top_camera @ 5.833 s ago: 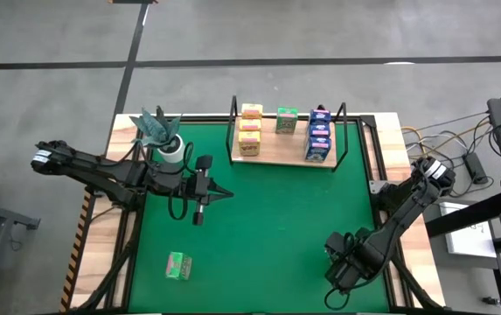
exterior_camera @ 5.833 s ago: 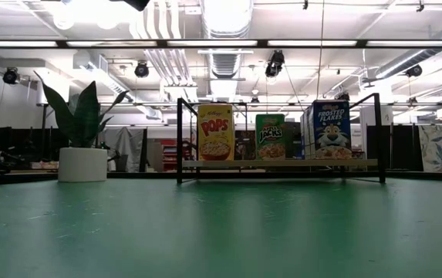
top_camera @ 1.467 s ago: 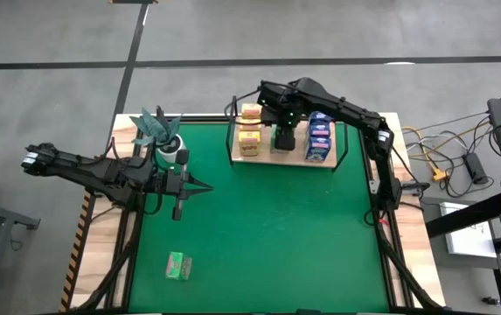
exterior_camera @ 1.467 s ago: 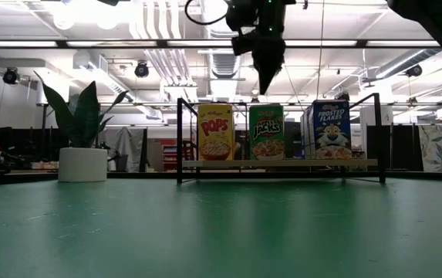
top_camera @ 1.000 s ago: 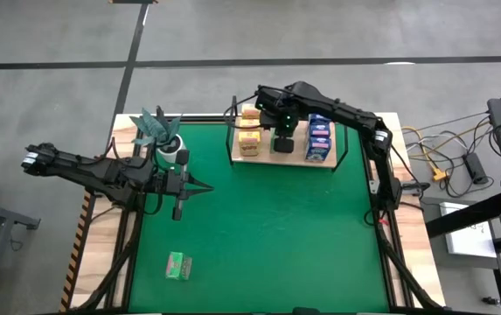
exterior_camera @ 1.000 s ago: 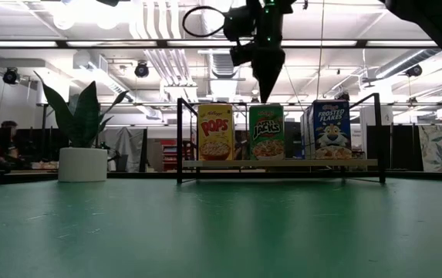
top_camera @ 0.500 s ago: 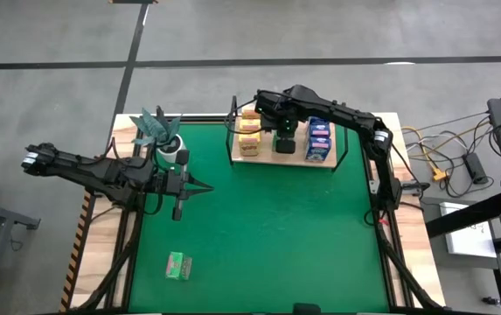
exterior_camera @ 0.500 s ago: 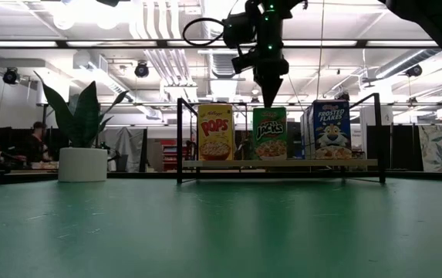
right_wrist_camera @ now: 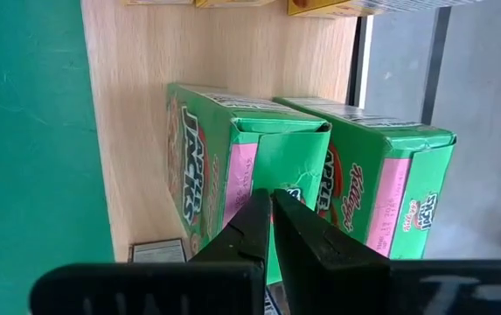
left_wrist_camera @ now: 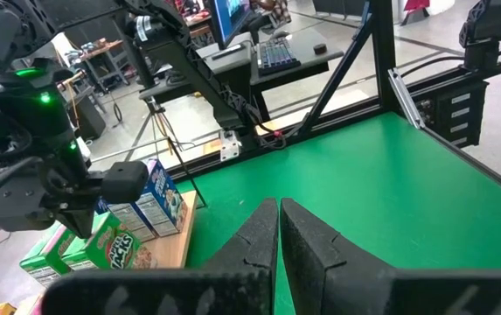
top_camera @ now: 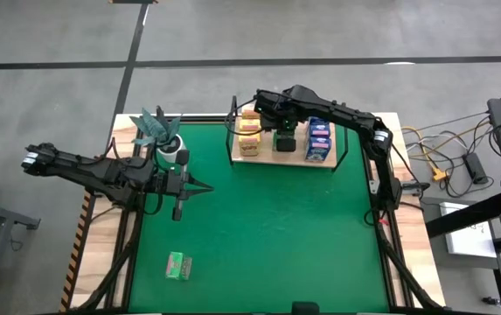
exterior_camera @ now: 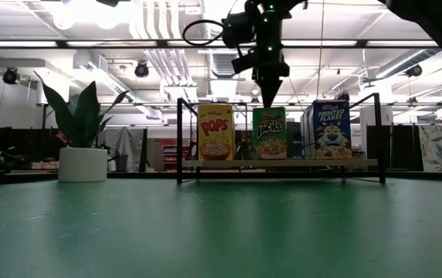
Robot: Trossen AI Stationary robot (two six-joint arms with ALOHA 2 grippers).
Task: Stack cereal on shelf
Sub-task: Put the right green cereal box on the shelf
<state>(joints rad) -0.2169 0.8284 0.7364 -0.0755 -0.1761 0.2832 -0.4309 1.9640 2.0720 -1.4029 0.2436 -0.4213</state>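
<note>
Overhead, the right gripper (top_camera: 285,131) was seen over the middle of the shelf (top_camera: 272,158), hiding the boxes beneath it. The right wrist view revealed two green cereal boxes (right_wrist_camera: 233,188) standing one behind the other on the board, with the fingers closed together, gripping nothing, just above the nearer one. One green box (top_camera: 178,266) lay on the green mat (top_camera: 267,236). The left gripper (top_camera: 205,187), fingers pressed together, was held above the mat near the plant pot (top_camera: 170,150).

Grey concrete floor (top_camera: 320,35) crossed by a dark line. Open ceiling carries white ducts (exterior_camera: 159,46) and bright strip lights (exterior_camera: 224,15).
</note>
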